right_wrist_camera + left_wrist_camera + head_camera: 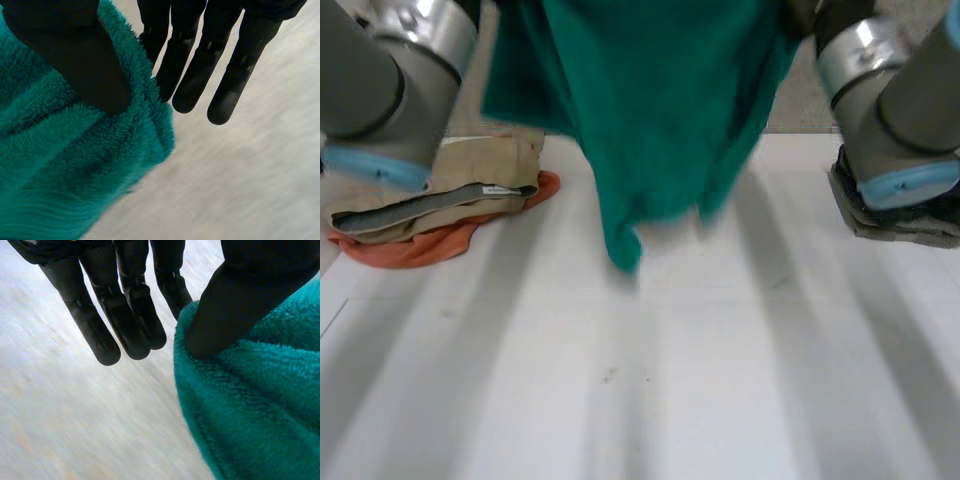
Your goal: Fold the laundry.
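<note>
Beside left arm: a beige garment lies on an orange cloth, off to the outer side of the left hand.
Left hand: thumb pinches a top corner of the green terry towel against one finger; the other fingers are straight and free.
Towel: hangs between the two hands, bunched, its low tip just above the white table.
Right hand: same pinch, thumb on the other top corner.
Beside right arm: a dark folded item.
Doing it well: likely spread the hands apart until the top edge is taut, then lay the towel down flat, tip first.
</note>
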### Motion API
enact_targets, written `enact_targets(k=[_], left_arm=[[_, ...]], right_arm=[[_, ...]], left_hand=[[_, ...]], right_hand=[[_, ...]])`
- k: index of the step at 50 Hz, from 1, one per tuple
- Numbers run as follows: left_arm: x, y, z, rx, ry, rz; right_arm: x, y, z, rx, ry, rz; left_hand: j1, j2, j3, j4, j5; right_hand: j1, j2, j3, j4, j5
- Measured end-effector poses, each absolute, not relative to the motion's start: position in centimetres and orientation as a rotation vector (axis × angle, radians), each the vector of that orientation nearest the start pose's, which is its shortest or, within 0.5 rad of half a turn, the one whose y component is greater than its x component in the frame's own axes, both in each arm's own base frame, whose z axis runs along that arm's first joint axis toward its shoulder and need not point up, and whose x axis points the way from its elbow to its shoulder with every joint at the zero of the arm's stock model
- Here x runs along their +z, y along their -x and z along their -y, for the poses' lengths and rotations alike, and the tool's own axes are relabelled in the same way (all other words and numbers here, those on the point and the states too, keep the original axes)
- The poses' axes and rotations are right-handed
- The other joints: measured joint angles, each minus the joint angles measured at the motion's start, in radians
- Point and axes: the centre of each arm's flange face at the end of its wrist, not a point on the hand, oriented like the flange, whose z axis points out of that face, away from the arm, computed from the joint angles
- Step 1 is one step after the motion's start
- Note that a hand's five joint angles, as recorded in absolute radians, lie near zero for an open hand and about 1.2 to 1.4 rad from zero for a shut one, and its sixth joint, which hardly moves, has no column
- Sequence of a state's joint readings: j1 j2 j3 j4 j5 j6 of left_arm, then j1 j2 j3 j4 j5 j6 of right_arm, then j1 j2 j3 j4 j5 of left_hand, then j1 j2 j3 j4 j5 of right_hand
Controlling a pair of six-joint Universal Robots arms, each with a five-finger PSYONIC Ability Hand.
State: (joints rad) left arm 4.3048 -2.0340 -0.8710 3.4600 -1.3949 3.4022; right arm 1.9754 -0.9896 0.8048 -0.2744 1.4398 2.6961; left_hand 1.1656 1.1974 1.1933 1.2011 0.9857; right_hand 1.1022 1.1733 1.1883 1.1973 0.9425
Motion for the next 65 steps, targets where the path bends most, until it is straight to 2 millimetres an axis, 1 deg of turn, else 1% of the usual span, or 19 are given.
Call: enact_targets(k=[2,6,9,12,13,14,15,19,24,25,26,27,29,31,34,40,52,56,65], left_arm=[[41.3,30.8,34.6,-2.984,-0.728,-1.325],[42.2,31.0,34.4,-3.036,-0.688,-1.234],[41.0,31.3,34.0,-3.025,-0.706,-1.278],[38.6,31.7,33.1,-2.977,-0.756,-1.395],[37.0,31.8,32.5,-2.937,-0.79,-1.476],[37.0,31.8,32.5,-2.937,-0.79,-1.476],[34.7,31.8,31.8,-2.879,-0.832,-1.579],[29.1,31.6,30.3,-2.715,-0.926,-1.818],[20.6,30.8,28.7,-2.427,-1.031,-2.129],[19.8,30.7,28.6,-2.398,-1.039,-2.154],[17.9,30.4,28.3,-2.323,-1.06,-2.219],[17.4,30.4,28.2,-2.304,-1.065,-2.235],[14.7,29.8,27.8,-2.192,-1.087,-2.325],[13.6,29.5,27.8,-2.147,-1.088,-2.36],[12.7,28.7,28.3,-2.103,-1.065,-2.394],[12.4,27.2,29.7,-2.083,-1.014,-2.419],[11.8,25.5,29.5,-2.013,-0.996,-2.549],[11.9,24.5,30.4,-2.006,-0.956,-2.55],[12.2,22.5,32.7,-2.012,-0.975,-2.488]], right_arm=[[38.2,-30.9,36.2,-2.727,0.763,-1.305],[39.4,-30.5,35.4,-2.772,0.73,-1.237],[38.6,-30.5,35.2,-2.75,0.749,-1.265],[36.2,-30.5,35.1,-2.678,0.803,-1.365],[34.7,-30.5,35.1,-2.63,0.833,-1.43],[34.7,-30.5,35.1,-2.63,0.833,-1.43],[32.7,-30.4,35.0,-2.567,0.869,-1.512],[27.8,-30.0,34.4,-2.391,0.958,-1.711],[20.6,-29.0,32.7,-2.099,1.072,-1.973],[20.1,-28.9,32.5,-2.076,1.079,-1.991],[18.8,-28.6,32.0,-2.015,1.096,-2.039],[18.4,-28.5,31.9,-1.999,1.1,-2.051],[16.6,-27.9,31.0,-1.912,1.12,-2.116],[15.9,-27.7,30.6,-1.876,1.127,-2.14],[15.0,-27.4,30.0,-1.831,1.136,-2.165],[14.5,-27.1,29.5,-1.803,1.14,-2.175],[14.6,-25.4,31.1,-1.829,1.071,-2.231],[14.7,-25.0,31.4,-1.837,1.063,-2.243],[14.8,-24.8,31.6,-1.843,1.067,-2.244]], left_hand=[[0.0,0.0,0.0,0.0,0.0],[0.0,0.0,0.0,0.0,0.0],[0.0,0.0,0.0,0.0,0.0],[0.0,0.0,0.0,0.0,0.0],[0.0,0.0,0.0,0.0,0.0],[0.0,0.0,0.0,0.0,0.0],[0.0,0.0,0.0,0.0,0.0],[0.0,0.0,0.0,0.0,0.0],[0.0,0.0,0.0,0.0,0.0],[0.0,0.0,0.0,0.0,0.0],[0.0,0.0,0.0,0.0,0.0],[0.0,0.0,0.0,0.0,0.0],[-0.099,-0.105,-0.103,-0.107,-0.082],[-0.221,-0.222,-0.216,-0.224,-0.188],[-0.354,-0.373,-0.36,-0.374,-0.332],[-0.547,-0.57,-0.565,-0.581,-0.542],[-0.591,-0.628,-0.617,-0.631,-0.599],[-0.722,-0.75,-0.742,-0.764,-0.727],[-0.722,-0.761,-0.754,-0.778,-0.742]], right_hand=[[0.0,0.0,0.0,0.0,0.005],[0.0,0.0,0.0,0.0,0.007],[0.0,0.0,0.0,0.0,0.007],[0.0,0.002,0.0,0.0,0.007],[0.0,0.002,0.0,0.0,0.007],[0.0,0.002,0.0,0.0,0.007],[0.0,0.002,0.001,0.0,0.007],[0.0,0.002,0.001,0.001,0.007],[0.0,0.002,0.001,0.001,0.007],[0.0,0.002,0.001,0.001,0.007],[0.0,0.002,0.001,0.001,0.007],[0.0,0.002,0.001,0.001,0.007],[0.0,0.002,0.001,0.001,0.007],[0.0,0.002,0.001,0.001,0.007],[0.0,0.002,0.001,0.001,0.007],[0.0,0.002,0.001,0.001,0.007],[0.0,0.002,0.001,0.001,0.007],[0.0,0.002,0.001,0.001,0.007],[0.0,0.002,0.001,0.001,0.007]])
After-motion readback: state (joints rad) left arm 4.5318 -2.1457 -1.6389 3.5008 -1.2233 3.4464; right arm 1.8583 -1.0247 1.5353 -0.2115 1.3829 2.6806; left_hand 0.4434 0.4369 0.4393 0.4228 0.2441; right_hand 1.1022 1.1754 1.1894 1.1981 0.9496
